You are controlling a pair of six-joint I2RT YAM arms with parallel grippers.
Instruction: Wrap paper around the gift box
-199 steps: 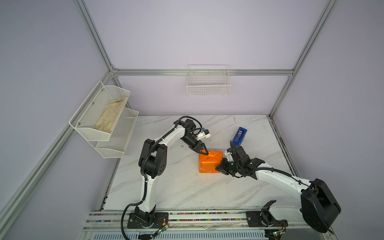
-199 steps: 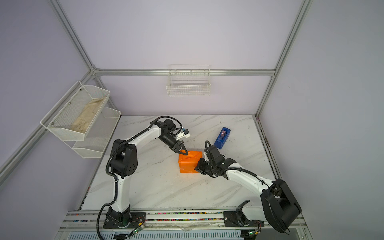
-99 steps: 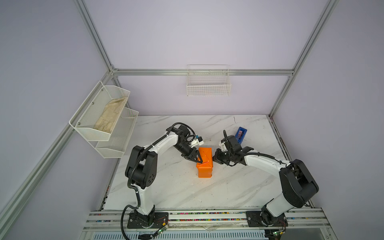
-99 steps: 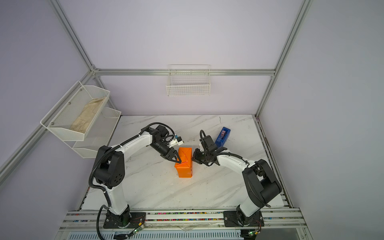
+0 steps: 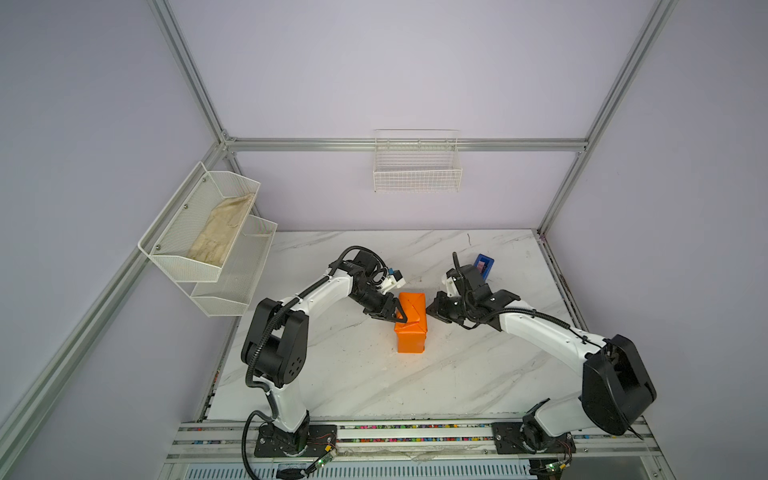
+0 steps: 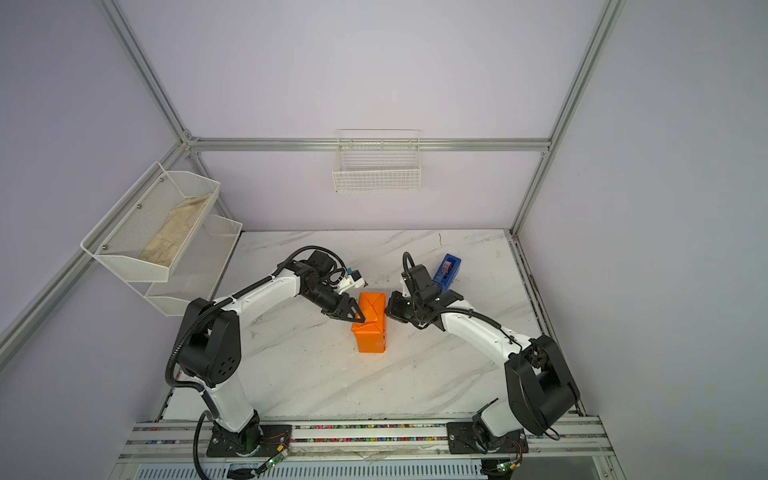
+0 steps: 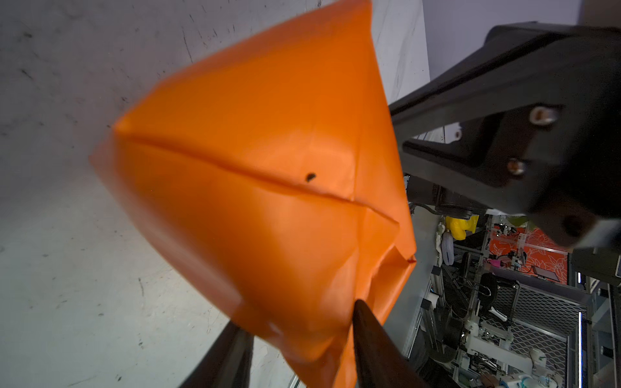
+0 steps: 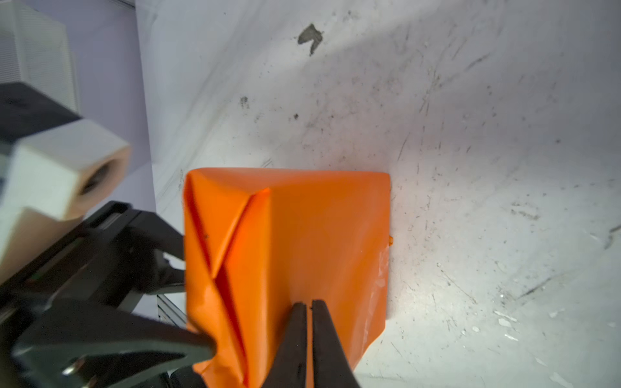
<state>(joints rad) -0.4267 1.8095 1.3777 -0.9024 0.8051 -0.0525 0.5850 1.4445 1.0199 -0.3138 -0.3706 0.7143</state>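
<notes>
We see the creased orange-yellow wrapping paper (image 5: 411, 332) standing as an upright block at the centre of the white marble tabletop (image 5: 353, 374). The dark gift box is wholly hidden inside it. From nine o'clock the left gripper (image 5: 400, 318) has its fingers (image 7: 369, 346) half spread. As far as the blurred wrist view shows, they pinch the folded top corner, we judge to hold the flap down. At three o'clock the right gripper (image 8: 309, 304) moves quickly beside the block, its fingers all but pressed together with nothing between them. We cannot make out whether tape holds the seams.

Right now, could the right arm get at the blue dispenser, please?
Probably yes: the dispenser sits on bare table close behind the right gripper, nothing between, though it points away.
</notes>
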